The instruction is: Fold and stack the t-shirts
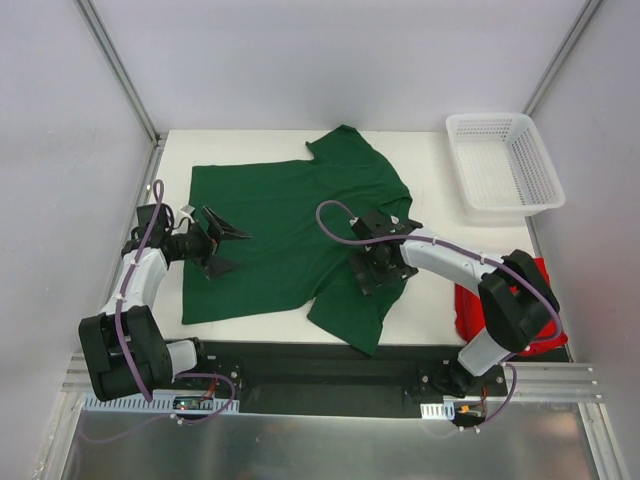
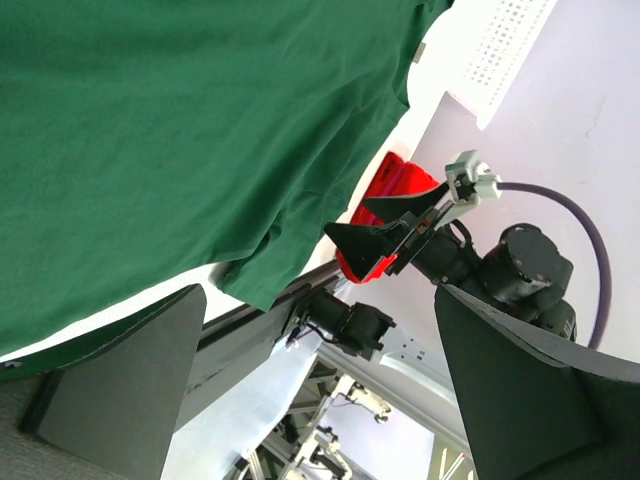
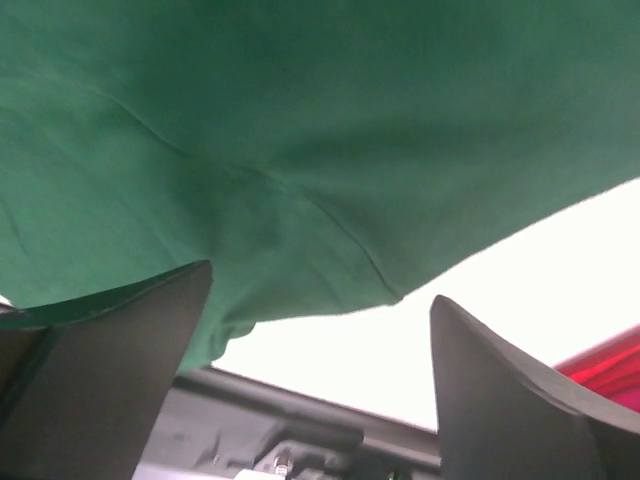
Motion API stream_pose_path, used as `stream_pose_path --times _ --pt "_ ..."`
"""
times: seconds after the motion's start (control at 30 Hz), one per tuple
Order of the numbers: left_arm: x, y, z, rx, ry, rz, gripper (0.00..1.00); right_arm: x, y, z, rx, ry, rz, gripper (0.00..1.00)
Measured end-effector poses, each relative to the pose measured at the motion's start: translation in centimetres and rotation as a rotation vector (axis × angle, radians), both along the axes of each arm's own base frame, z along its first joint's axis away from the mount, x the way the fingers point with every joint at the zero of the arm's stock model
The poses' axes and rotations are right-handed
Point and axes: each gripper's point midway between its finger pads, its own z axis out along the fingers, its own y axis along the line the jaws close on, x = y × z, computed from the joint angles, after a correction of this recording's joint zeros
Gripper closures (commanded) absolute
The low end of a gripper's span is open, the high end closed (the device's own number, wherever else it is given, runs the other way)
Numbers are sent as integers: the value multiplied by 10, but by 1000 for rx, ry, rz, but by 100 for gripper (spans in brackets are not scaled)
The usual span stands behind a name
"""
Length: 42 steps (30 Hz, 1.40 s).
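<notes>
Step in hand: as I judge it, getting a first hold on the green shirt point(image 1: 290, 230) so a fold can begin; no fold is made yet.
Where the shirt is: spread flat on the white tabletop point(image 1: 425, 165), hem toward the left arm point(image 1: 140, 280), sleeves pointing to the far and near edges.
Left jaws: apart and holding nothing, hanging at the hem edge.
Right jaws: apart and holding nothing, hanging low over the shoulder end, on the right arm point(image 1: 450, 255).
Doing it well: come down onto an edge rather than the middle of the panel, and pinch both layers together. Lift both ends evenly so the cloth stays taut between them, and carry the fold over in a low arc.
Risk: the near sleeve reaches the front edge of the tabletop and could drag or slip off.
Cloth: soft matte knit, thin and limp, with shallow creases near the sleeve seam in the right wrist view; it will sag where unsupported.
Other shirt: a red shirt point(image 1: 468, 310) lies bunched at the near right, well apart from the jaws.
Basket: a white plastic basket point(image 1: 497, 117), rigid, with mesh walls, stands at the far right corner.
</notes>
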Motion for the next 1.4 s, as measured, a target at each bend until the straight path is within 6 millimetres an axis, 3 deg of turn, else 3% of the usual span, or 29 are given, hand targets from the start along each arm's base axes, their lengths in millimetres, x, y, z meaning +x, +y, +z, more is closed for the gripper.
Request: stream_pose_path --times 0.17,0.47,0.7,0.9,1.2,1.4 --pt "-4 -2 0 -10 -4 -3 1 4 22 1 67 -35 18 4" --pt "-9 -4 1 -26 -4 -8 1 -16 48 -7 195 53 26 4" --pt "-9 -5 4 -27 -13 -5 1 -53 32 -29 173 192 19 4" --pt "-11 -5 5 -27 -17 -4 1 -66 25 -29 164 232 24 4" --pt "-14 -6 2 -27 -13 -4 1 -93 -12 -26 17 335 51 4" --pt "-10 -4 -19 -24 51 -15 1 -102 -31 -21 -66 368 59 4"
